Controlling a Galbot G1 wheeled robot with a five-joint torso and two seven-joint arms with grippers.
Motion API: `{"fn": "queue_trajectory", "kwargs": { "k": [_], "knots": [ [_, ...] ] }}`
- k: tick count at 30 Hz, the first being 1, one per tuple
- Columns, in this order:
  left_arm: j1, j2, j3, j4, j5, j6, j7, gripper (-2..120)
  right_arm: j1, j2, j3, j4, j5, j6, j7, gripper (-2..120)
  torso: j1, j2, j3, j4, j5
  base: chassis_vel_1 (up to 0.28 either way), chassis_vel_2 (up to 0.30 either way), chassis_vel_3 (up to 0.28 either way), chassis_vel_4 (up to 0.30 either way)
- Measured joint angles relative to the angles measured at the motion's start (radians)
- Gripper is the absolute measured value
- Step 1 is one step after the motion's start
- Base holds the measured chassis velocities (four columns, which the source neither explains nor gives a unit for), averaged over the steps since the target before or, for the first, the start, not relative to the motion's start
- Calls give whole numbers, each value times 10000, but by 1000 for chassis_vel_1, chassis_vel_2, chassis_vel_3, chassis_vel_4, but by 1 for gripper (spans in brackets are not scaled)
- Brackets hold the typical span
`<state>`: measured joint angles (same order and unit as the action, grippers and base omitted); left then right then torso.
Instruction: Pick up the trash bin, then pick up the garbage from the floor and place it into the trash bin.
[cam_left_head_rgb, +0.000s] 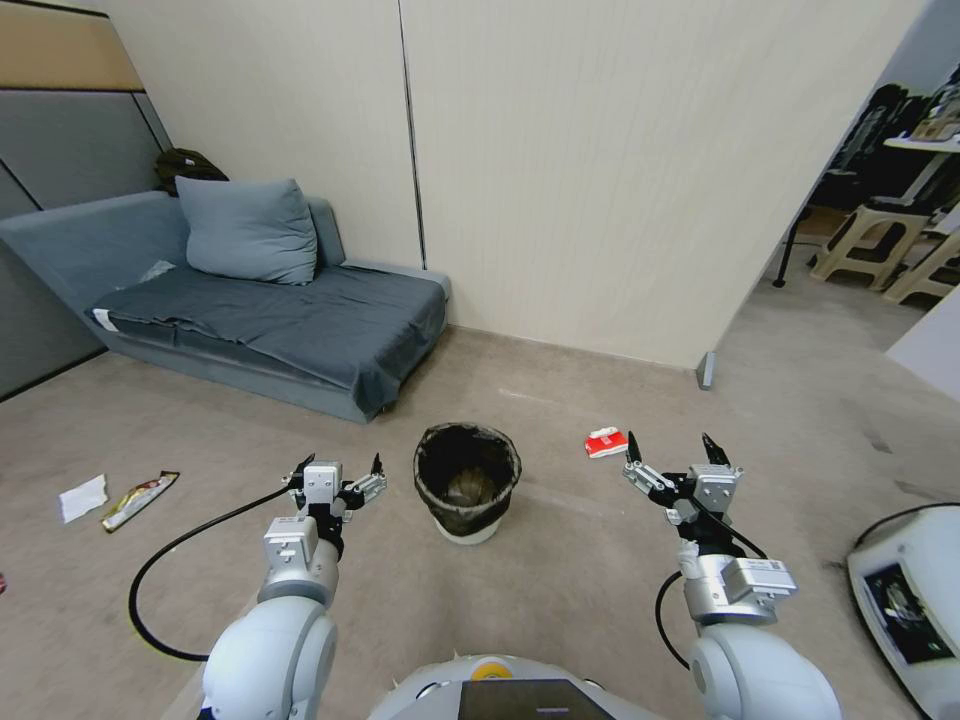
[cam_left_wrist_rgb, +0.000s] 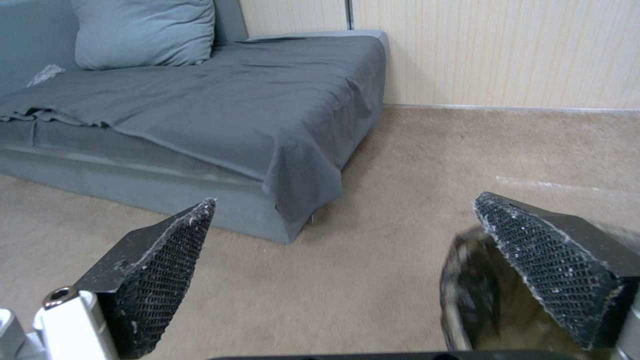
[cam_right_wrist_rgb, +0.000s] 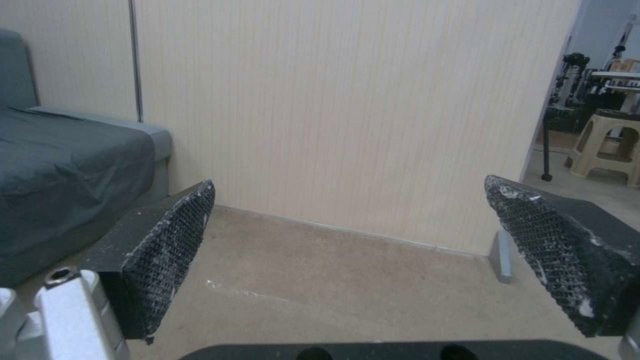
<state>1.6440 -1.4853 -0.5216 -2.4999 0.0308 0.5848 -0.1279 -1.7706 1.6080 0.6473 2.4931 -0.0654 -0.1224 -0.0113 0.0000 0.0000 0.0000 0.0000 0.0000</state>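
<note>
I see the trash bin standing on the floor between my arms — left end effector to its left and well above the floor, jaws spread and empty, not yet placed for a grab. Right end effector hovers released near a red wrapper.

The white trash bin is lined with a brown-black bag, and to its right on the beige floor lies a red-and-white wrapper. Far left sit a white tissue, a gold-and-brown snack wrapper and a grey-blue sofa. Each pincer's black pads carry a fine cross-hatched grid.
</note>
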Motion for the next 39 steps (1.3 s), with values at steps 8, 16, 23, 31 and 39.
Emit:
{"fn": "queue_trajectory", "kwargs": {
  "k": [8,16,23,31,39],
  "knots": [
    [3,-19,2,0,9,-1,2,100,21,0,-39,-32,35,95,-2,100,1,0,1,-1,0,-138,131,130,-126],
    [17,-34,-6,0,17,-4,11,100,32,0,-43,-69,-19,352,-212,100,1,0,0,0,1,-36,34,45,-32],
    [28,-41,58,0,18,-4,22,100,42,0,-27,-149,-203,741,-387,100,0,0,0,0,0,0,0,0,0],
    [52,-44,174,0,-9,20,41,100,51,0,-27,-221,-328,974,-398,100,0,0,0,0,0,0,0,0,0],
    [85,-62,601,0,-893,337,-17,100,54,0,-27,-251,-417,979,-398,100,0,1,0,0,0,0,0,0,0]
  ]
}}
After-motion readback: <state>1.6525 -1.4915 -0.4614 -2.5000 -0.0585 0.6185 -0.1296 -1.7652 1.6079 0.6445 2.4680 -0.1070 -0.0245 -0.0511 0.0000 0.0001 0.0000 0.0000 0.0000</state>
